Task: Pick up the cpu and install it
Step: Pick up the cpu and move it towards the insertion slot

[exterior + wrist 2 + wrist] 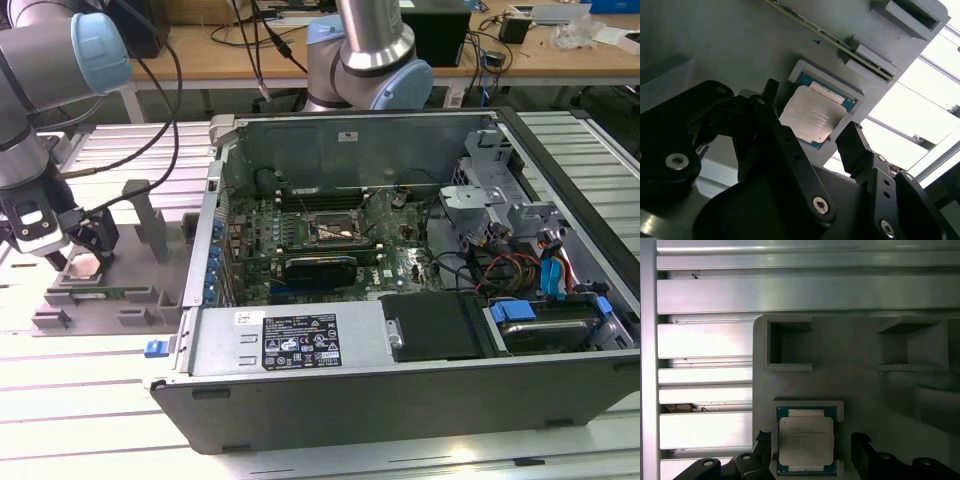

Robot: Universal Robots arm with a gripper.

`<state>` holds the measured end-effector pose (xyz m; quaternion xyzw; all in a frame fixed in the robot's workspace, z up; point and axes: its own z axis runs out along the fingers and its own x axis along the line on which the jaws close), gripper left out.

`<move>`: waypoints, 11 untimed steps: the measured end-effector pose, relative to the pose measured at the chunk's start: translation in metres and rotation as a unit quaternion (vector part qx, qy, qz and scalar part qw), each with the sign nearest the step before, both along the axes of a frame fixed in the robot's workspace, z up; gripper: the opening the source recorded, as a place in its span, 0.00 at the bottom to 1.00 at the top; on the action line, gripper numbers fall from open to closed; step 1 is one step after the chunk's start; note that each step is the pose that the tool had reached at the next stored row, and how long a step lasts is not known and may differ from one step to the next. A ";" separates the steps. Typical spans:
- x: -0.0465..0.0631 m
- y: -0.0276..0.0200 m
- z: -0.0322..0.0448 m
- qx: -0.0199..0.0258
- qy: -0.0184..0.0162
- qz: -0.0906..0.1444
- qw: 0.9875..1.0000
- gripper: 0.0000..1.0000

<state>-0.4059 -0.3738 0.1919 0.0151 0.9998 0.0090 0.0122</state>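
Tool (812, 441) is open wide and holds nothing. In both wrist views its two black fingers (865, 455) stand one on each side of the cpu, with a gap showing between each finger and the chip. How high the fingertips sit above the chip's seat cannot be told.

Table (90, 400): slatted metal surface carrying all items.

Computer case (400, 400): lies on its side with the cover off, at the centre of the exterior view. The motherboard (400, 265) is exposed inside.

Grey fixture block (100, 300): rests on the table just beside the case, on the exterior view's left. The arm (40, 60) reaches down over it.

Socket (335, 232): dark, metal-framed, near the middle of the motherboard and well apart from the tool. Whether it is open to receive a chip cannot be made out.

Memory stick (105, 293): thin and green, in a slot of the fixture block near the chip's seat.

Cpu (812, 117): silver top up, lying flat in a square recess of the fixture block, directly between the fingers.

Assessment: the pick-up step is in hand, the chip not yet gripped and nothing installed. A sound grasp would call for the fingers to be level with the chip's edges, squared to them and centred, and to close lightly so the chip lifts flat out of its recess.
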 end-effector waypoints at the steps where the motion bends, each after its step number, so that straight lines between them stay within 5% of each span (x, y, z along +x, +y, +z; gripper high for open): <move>1: 0.000 0.0002 -0.0002 0.000 0.000 0.000 1.000 0.74; 11: -0.007 0.0006 -0.0054 0.005 -0.001 0.009 1.000 0.74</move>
